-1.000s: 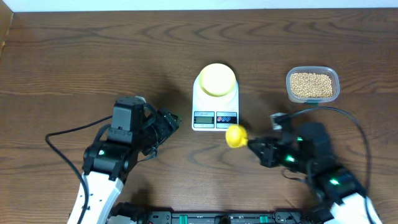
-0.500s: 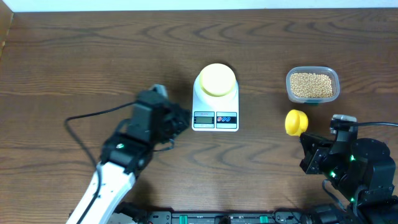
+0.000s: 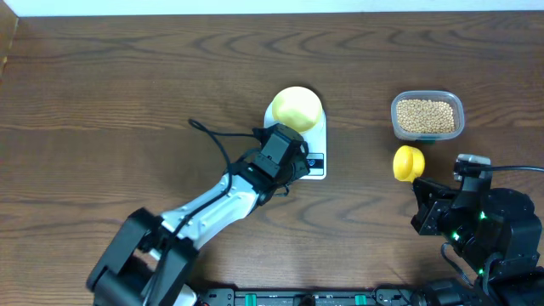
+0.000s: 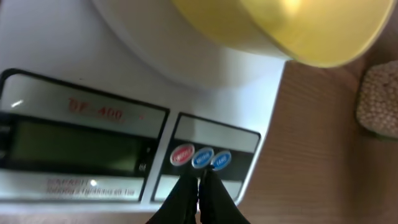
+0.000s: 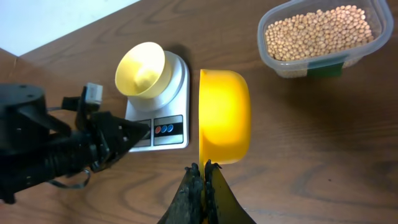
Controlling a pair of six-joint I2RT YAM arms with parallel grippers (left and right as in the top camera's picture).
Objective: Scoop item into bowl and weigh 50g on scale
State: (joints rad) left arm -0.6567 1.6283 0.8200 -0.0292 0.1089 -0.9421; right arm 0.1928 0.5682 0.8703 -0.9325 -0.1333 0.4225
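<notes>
The beans [image 5: 317, 28] lie heaped in the clear tub [image 5: 283, 62] at the upper right of the right wrist view. They look small, hard and smooth, so they probably roll and scatter at a touch. No jaw could pinch them, and they have to be carried in the scoop [image 5: 225, 116]. The right gripper [image 5: 203, 173] is closed on the scoop's lower end, at the bottom centre of that view. The scoop's cup is turned on edge, with its mouth seemingly toward the left. It looks like light, stiff plastic, so the narrow end is the sensible hold, though it may twist between the pads when pushed into the heap. A level cup matters, since a tilt would spill the load. The bowl [image 5: 142, 67] sits empty on the scale [image 5: 177, 93], left of centre. It is probably light enough to slide on the platform if knocked, so it is best left alone or steadied only at the rim. In the left wrist view, the left gripper [image 4: 200, 183] has its tips pressed together and holds nothing. It points at the red and blue buttons [image 4: 202, 158] beside the display [image 4: 74, 143]. I cannot tell whether it touches them. A press there calls for a gentle push, as the scale may skid on the table [image 3: 127, 85].
</notes>
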